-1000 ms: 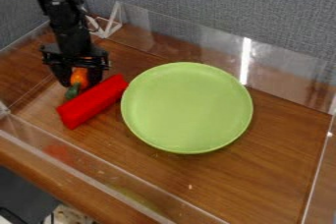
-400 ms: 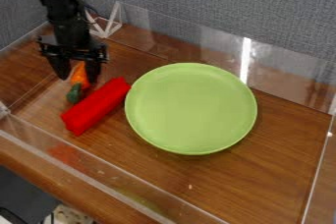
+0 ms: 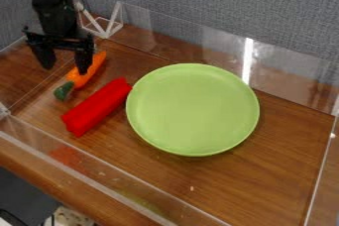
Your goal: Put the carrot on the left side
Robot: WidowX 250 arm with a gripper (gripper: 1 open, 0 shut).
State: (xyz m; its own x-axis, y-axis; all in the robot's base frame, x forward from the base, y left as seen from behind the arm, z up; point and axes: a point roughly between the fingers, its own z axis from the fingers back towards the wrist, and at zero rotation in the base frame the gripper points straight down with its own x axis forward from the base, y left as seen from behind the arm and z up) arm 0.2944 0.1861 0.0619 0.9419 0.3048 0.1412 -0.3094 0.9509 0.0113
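Carrot (image 3: 87,69) on the desk (image 3: 169,178), left part of the picture, dark green end (image 3: 62,90) toward the near side, and here's my end effector (image 3: 67,61) right up by its orange end, fingers spread wide, gripping nothing! Just beside the carrot lies the red block (image 3: 97,107), slanting the same way, and beyond that, the big green plate (image 3: 193,110)!

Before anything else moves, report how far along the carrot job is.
The carrot looks placed: it lies on the tray's left side, left of the red block. Nothing is in hand; the gripper is open beside it. Likely left: only moving the arm clear.
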